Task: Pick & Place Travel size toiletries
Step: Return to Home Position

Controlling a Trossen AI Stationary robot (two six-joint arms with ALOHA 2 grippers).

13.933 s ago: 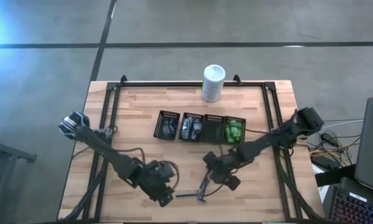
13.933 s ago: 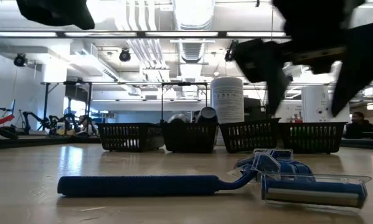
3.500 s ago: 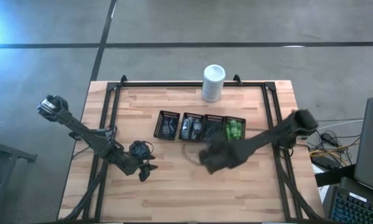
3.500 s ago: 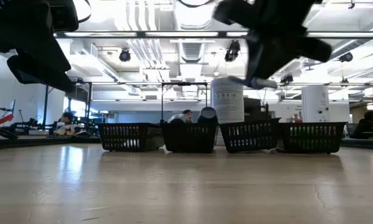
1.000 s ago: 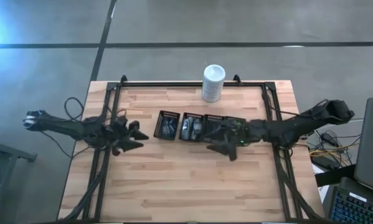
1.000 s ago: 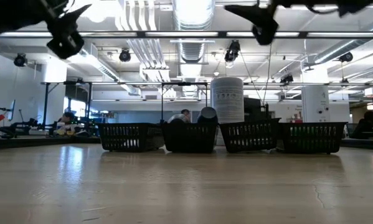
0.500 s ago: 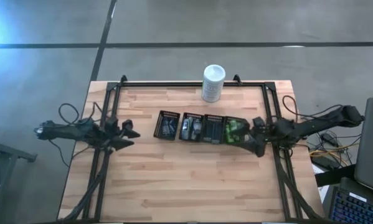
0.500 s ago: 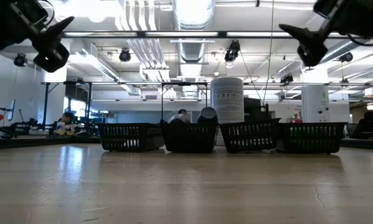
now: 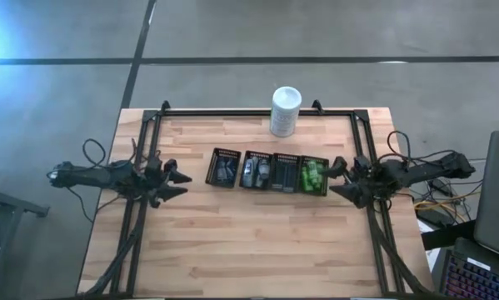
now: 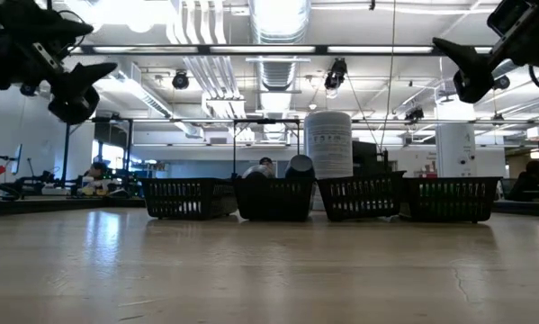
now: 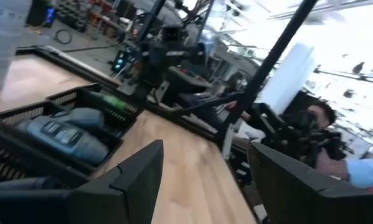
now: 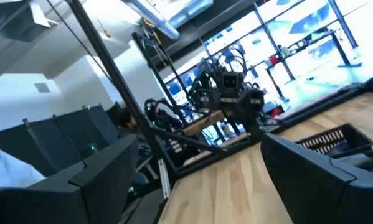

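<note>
No toiletries lie loose on the near boards of the table. At mid-table, the left gripper hangs at the left edge, fingers spread, nothing between them. The right gripper mirrors it at the right edge, just beside the end bin, also spread and empty. Between the two, a row of four bins holds the lot: grey tubes in the left-hand bins, green bottles in the right-end one. The middle-right bin reads dark, and what's in it is too small to tell.

Handling call: it all looks light. The tubes seem soft-walled and smooth, so a gentle pinch across the middle of the body, not the cap. The bottles look hard, round and slick, likely to roll or squirt out, so close square across the waist.

Beyond the bins, at the far edge, the white canister stands upright, well apart.
</note>
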